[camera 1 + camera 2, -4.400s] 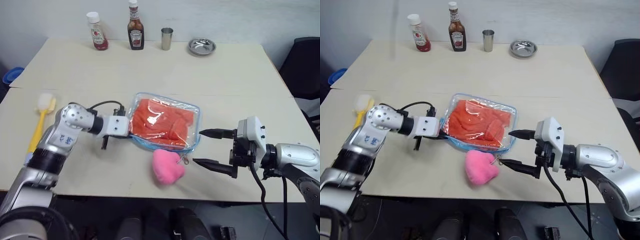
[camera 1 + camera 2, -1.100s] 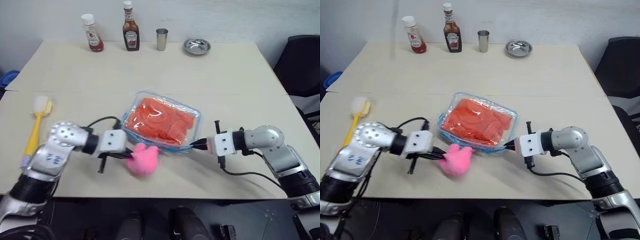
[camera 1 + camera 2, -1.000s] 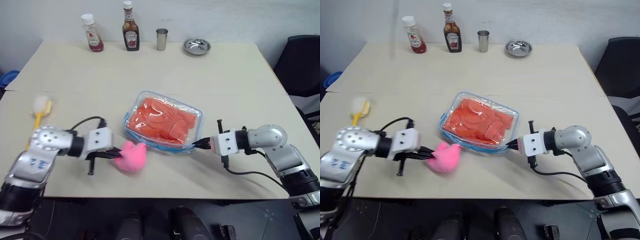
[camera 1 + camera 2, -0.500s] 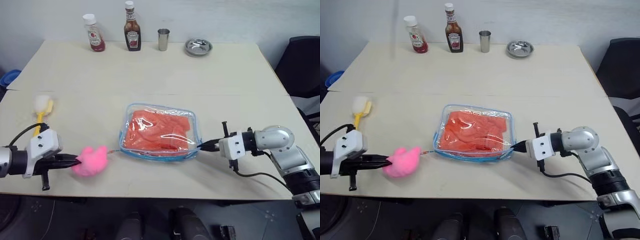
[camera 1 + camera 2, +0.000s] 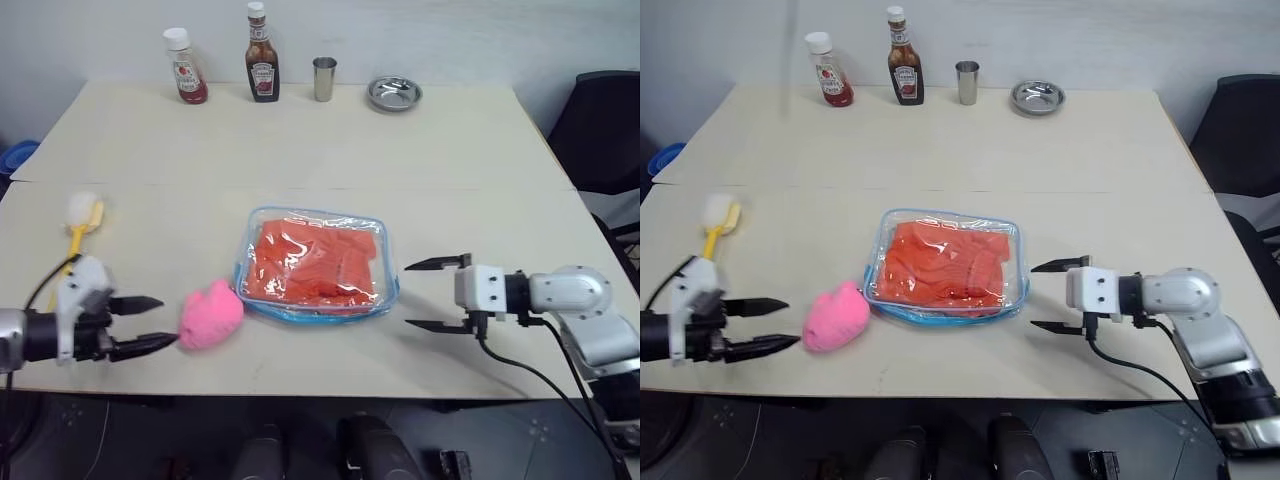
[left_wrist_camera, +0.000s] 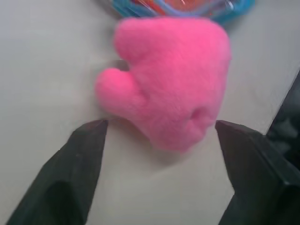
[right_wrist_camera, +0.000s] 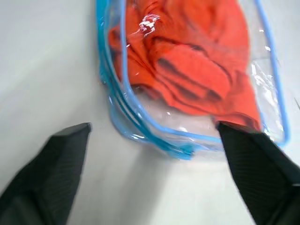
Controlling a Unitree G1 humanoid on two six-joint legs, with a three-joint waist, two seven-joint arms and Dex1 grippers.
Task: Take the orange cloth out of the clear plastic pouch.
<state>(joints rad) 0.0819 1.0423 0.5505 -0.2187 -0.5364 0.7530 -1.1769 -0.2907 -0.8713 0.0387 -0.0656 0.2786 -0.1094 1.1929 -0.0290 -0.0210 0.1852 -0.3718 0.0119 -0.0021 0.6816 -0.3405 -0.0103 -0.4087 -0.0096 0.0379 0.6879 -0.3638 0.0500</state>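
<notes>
With both grippers (image 5: 137,324) (image 5: 432,295) seen released and empty, the pouch (image 5: 316,263) was best pinned at its 9 o'clock edge while the cloth (image 5: 314,260) was drawn out toward 3 o'clock.

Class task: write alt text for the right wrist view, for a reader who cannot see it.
An orange cloth lies crumpled inside a clear plastic pouch with blue trim, flat on a pale table. The right gripper is open, its two black fingers spread either side of the pouch's near edge, holding nothing.
</notes>
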